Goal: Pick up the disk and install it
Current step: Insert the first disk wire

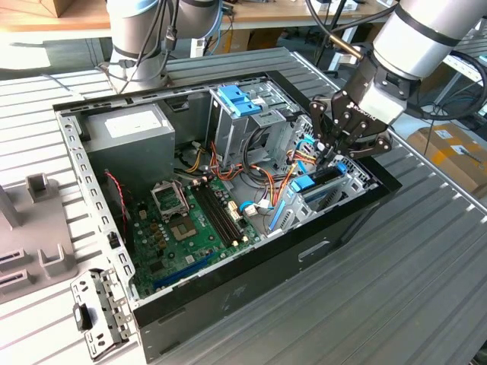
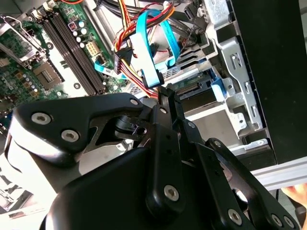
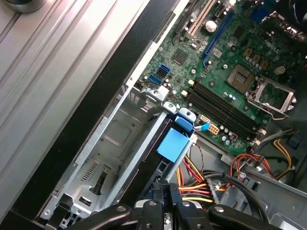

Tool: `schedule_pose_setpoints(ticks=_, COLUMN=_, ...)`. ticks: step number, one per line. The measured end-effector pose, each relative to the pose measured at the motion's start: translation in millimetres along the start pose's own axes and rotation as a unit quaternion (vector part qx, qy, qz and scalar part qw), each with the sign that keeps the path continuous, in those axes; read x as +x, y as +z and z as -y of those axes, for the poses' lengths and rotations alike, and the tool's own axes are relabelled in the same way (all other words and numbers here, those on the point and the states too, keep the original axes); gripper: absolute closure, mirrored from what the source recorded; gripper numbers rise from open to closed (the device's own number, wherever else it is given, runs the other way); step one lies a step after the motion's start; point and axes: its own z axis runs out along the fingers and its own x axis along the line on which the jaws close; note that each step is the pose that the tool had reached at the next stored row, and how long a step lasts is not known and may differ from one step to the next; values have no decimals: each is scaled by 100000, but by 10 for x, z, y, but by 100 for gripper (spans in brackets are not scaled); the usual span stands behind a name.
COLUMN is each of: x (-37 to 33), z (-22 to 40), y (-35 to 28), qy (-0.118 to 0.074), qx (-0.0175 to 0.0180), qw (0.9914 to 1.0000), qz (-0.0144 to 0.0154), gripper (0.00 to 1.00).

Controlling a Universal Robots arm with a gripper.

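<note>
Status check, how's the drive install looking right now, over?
Tool down inside the computer case, fingers closed together. Disk sitting in the lower bay, right at the fingertips. Loose cables beside the bay.

Probably a lab: slatted workbench (image 1: pixel 426 251), shelving.

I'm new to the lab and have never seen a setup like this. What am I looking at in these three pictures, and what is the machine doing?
A robot arm with a black gripper is working inside an open computer case lying on a ribbed metal table. The exterior view is taken from a camera off the arm; both wrist views come from cameras riding on the arm, looking down past the gripper.

Inside the case you can see the green motherboard, bundles of coloured cables and a metal drive cage. The gripper reaches down over the disk, a drive with a light blue carrier sitting at the cage. The fingers look pinched together at its edge.
</note>
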Motion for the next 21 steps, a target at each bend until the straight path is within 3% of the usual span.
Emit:
schedule_pose_setpoints(ticks=14, x=0, z=0, y=0, qy=3602, qx=389, qw=99934, qz=124, gripper=83)
schedule_pose_setpoints(ticks=18, x=0, z=0, y=0, qy=5074, qx=551, qw=99870, qz=175, gripper=83)
schedule_pose_setpoints(ticks=21, x=0, z=0, y=1, qy=6706, qx=728, qw=99772, qz=235, gripper=83)
